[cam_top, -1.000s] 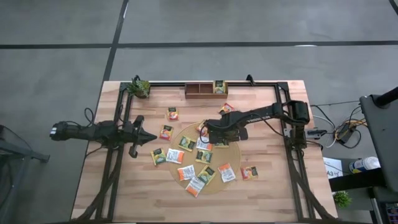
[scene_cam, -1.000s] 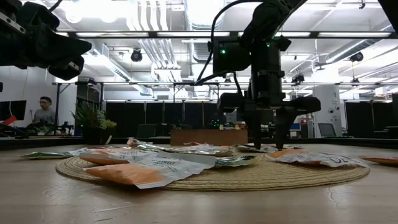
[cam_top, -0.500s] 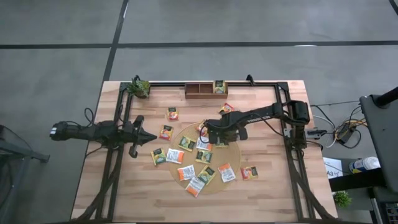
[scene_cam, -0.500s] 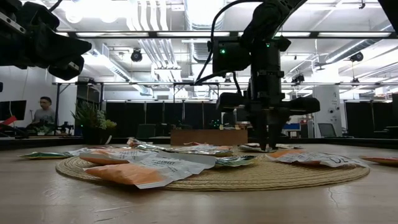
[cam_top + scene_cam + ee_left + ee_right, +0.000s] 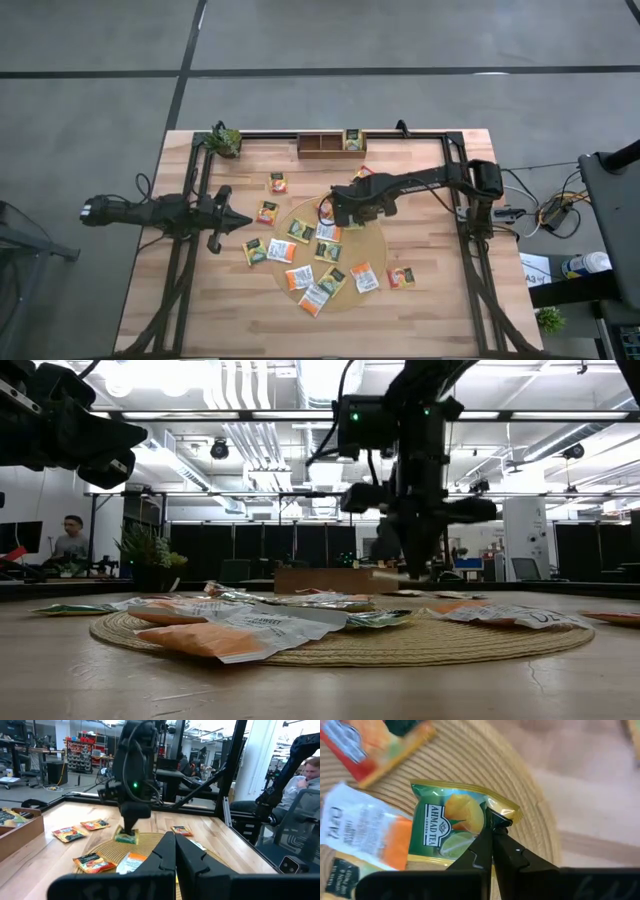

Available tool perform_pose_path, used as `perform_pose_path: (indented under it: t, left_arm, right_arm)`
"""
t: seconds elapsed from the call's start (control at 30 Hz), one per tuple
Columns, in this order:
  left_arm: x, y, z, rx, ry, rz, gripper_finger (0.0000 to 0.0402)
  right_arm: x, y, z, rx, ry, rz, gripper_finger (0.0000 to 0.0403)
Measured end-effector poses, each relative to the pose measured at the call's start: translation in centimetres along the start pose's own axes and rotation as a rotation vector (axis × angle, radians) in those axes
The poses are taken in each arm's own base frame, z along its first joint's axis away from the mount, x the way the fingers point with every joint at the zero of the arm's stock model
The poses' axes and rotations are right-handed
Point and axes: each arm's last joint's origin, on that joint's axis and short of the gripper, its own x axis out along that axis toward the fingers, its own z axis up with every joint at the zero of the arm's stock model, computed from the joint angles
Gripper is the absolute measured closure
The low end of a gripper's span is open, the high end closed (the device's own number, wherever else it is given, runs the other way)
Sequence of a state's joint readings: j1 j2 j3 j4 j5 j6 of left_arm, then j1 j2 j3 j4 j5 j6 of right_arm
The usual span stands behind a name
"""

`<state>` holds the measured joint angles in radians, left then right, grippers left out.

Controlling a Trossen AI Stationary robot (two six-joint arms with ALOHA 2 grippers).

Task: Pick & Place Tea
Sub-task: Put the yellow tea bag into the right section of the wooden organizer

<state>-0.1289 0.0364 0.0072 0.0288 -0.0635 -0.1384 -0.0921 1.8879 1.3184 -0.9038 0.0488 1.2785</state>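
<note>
Right tool (image 5: 492, 836) pinched together on one corner of a green-and-yellow tea sachet (image 5: 451, 826), lifted clear of the round mat (image 5: 375, 245), frame centre in high view. Left tool (image 5: 240, 221) together, empty, waiting at left of bench (image 5: 430, 300). Risk: corner-only grip, so the sachet may swing, slip or tear free in transit to the wooden tray (image 5: 320, 144), upper centre.

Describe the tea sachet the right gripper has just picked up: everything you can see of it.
The green sachet is a flat, glossy foil-like square, green and yellow, printed with "Ahmad Tea" and citrus fruit. The right gripper is shut on one crinkled edge, and nothing else visibly touches it. In the left wrist view it hangs just above the round woven mat, lifted clear of the other sachets.
</note>
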Motion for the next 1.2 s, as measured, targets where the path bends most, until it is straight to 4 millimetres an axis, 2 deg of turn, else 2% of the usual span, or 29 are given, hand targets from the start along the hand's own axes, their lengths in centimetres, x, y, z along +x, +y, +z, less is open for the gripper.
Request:
perform_pose_path:
  t: [0.3,0.63,0.83,0.93,1.03,1.2]
  left_arm:
    - [0.0,0.0,0.0,0.0,0.0,0.0,0.0402]
    - [0.0,0.0,0.0,0.0,0.0,0.001,0.0402]
    - [0.0,0.0,0.0,0.0,0.0,0.0,0.0402]
    - [0.0,0.0,0.0,0.0,0.0,0.0,0.0402]
    - [0.0,0.0,0.0,0.0,0.0,0.0,0.0402]
    - [0.0,0.0,0.0,0.0,0.0,0.001,0.0402]
  right_arm:
    - [-3.7,0.0,2.7,-0.267,-0.139,-0.046,0.0394]
    - [-7.7,-1.3,8.5,-0.66,-0.315,-0.234,0.0394]
    - [-10.0,-2.0,11.8,-0.936,-0.443,-0.443,0.0394]
    - [-10.5,-2.1,13.1,-1.061,-0.493,-0.549,0.0394]
    - [-10.8,-2.1,14.2,-1.151,-0.524,-0.575,0.0394]
    - [-9.8,-1.7,15.1,-1.273,-0.578,-0.609,0.0394]
